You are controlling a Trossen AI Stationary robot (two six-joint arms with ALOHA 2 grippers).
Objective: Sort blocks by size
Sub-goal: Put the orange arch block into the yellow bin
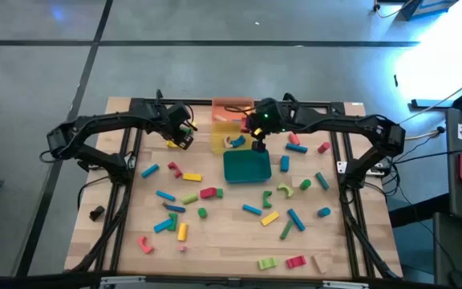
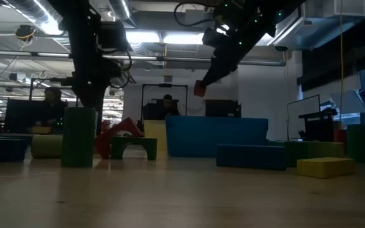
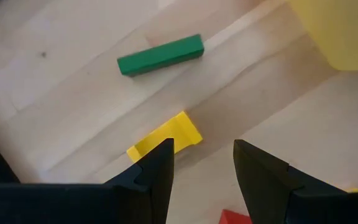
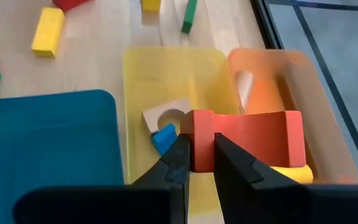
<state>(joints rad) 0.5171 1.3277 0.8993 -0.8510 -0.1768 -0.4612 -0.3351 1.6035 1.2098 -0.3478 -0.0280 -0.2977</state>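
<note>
Right gripper (image 4: 197,152): we saw it clamped on a red block (image 4: 244,138), held in the air above the yellow tray (image 4: 143,74); in the low view the block (image 2: 199,88) hung clear of everything below it.
Left gripper (image 3: 202,163): we found its fingers apart with nothing between them, over bare wood near the desk's far edge, left of the trays; a yellow block (image 3: 166,138) lay just beside one fingertip and a green bar (image 3: 160,55) lay farther off.
Yellow tray: we noted a pale arch block (image 4: 169,112) and a small blue block (image 4: 164,138) inside it, touching or nearly so; we could not tell which.
Orange tray (image 4: 309,81): it stood against the yellow tray, at the middle of the desk's far edge; we saw a yellow piece and a pale piece in it, shapes unclear.
Teal tray (image 1: 247,168): it sat on the desk just toward the near edge from the yellow tray; we saw no block in it.
Blocks (image 1: 215,205): most lay scattered across the middle and near half of the desk (image 1: 231,249), on both sides of the teal tray, a few close to the near edge.
</note>
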